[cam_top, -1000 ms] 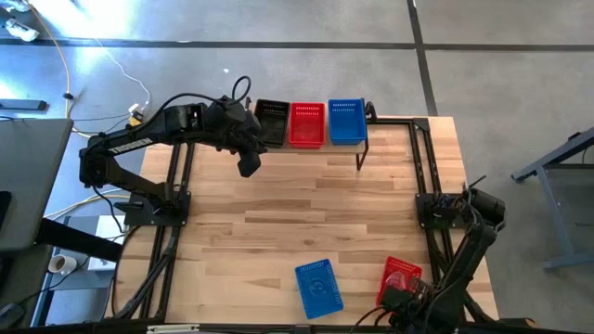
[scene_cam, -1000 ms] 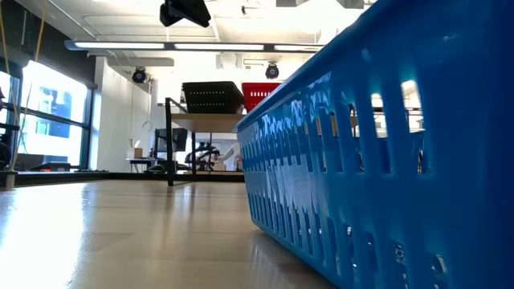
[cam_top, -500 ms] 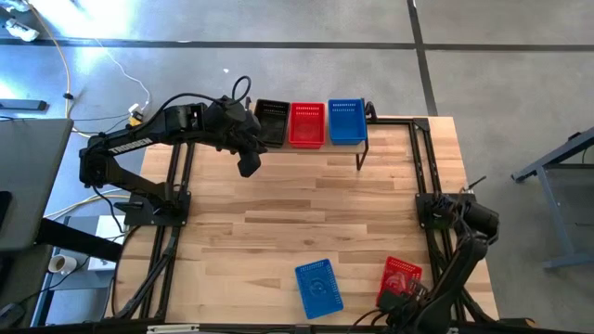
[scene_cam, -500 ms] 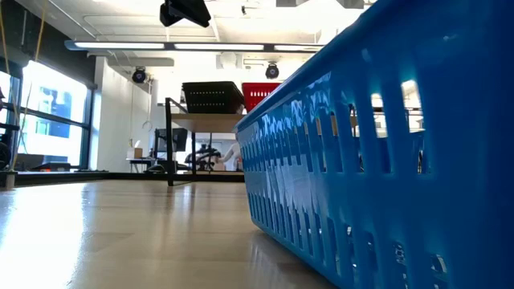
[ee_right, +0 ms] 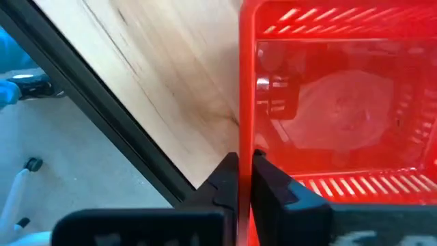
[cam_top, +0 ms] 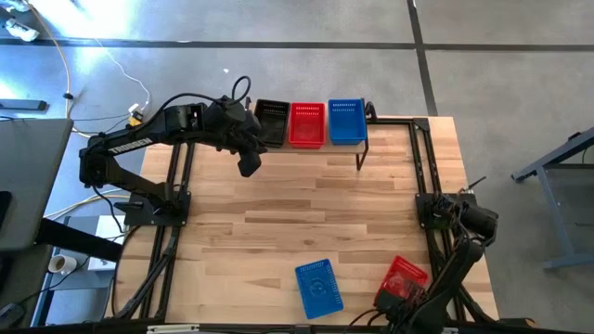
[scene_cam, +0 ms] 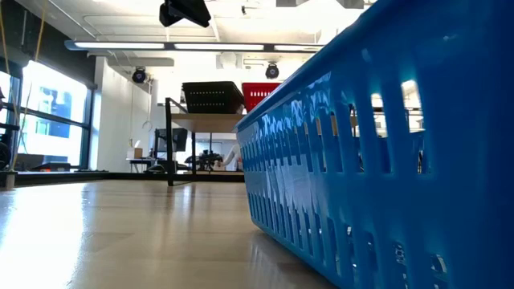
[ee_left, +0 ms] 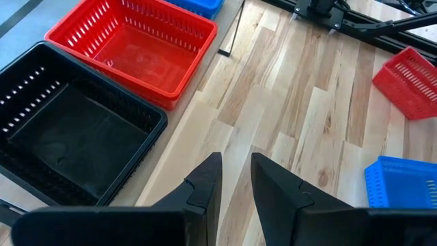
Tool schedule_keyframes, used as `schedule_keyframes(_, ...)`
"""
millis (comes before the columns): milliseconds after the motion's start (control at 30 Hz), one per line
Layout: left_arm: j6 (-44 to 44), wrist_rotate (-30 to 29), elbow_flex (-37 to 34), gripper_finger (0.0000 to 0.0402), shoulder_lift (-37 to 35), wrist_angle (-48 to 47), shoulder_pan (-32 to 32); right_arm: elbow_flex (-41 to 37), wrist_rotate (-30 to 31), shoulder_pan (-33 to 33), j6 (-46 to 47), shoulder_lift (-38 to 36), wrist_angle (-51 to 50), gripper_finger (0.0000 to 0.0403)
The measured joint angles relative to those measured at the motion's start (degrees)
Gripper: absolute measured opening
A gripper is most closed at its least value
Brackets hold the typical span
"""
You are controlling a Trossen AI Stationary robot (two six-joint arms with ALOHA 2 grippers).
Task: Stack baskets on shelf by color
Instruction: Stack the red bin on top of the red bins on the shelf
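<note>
Right pincer (ee_right: pixel 244 179) now clamped on red basket (cam_top: pixel 403 278) rim, basket tilted; left pincer (ee_left: pixel 235 179) unchanged, slightly apart.

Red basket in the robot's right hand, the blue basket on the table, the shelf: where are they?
red basket (cam_top: pixel 405 276), high view, its floor.
blue basket (cam_top: pixel 318 288), high view, its upturned bottom.
shelf (cam_top: pixel 364 141), high view, its right edge.

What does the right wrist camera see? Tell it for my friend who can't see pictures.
The right gripper pinches the thin rim of a red basket, one dark finger on each side. The basket's holey walls fill most of the view, with the wooden table beside it.
</note>
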Motion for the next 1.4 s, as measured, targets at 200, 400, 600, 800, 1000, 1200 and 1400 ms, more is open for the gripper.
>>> schedule_keyframes(200, 0.00, 0.00, 0.00, 0.0071, 0.00, 0.02, 0.00, 0.04, 2.22, -1.98, -2.15, -2.07, 0.03, 0.0003)
schedule_keyframes(400, -0.02, 0.00, 0.00, 0.0071, 0.00, 0.02, 0.02, 0.09, 7.11, -4.49, -4.65, -5.71, -1.28, 0.0001)
schedule_keyframes(600, -1.66, -0.52, 0.00, 0.0071, 0.00, 0.02, 0.07, 0.09, 11.53, -7.80, -9.63, -9.27, -3.98, 0.0000)
schedule_keyframes(800, -6.14, -5.60, 0.00, 0.0071, 0.00, 0.02, 0.45, 0.09, 15.99, -12.92, -19.52, -13.27, -5.59, 0.0000)
schedule_keyframes(1000, -8.05, -6.43, 0.00, 0.0071, 0.00, 0.02, 2.64, 0.09, 17.88, -19.54, -32.67, -17.25, -5.66, 0.0000)
schedule_keyframes(1200, -7.72, -6.43, 0.00, 0.0071, 0.00, 0.00, 5.37, 0.09, 19.17, -26.79, -47.57, -21.34, -4.53, 0.0000)
schedule_keyframes(1400, -7.55, -6.42, 0.00, 0.0071, 0.00, 0.00, 8.02, 0.07, 19.73, -34.92, -61.50, -25.15, -3.06, 0.0000)
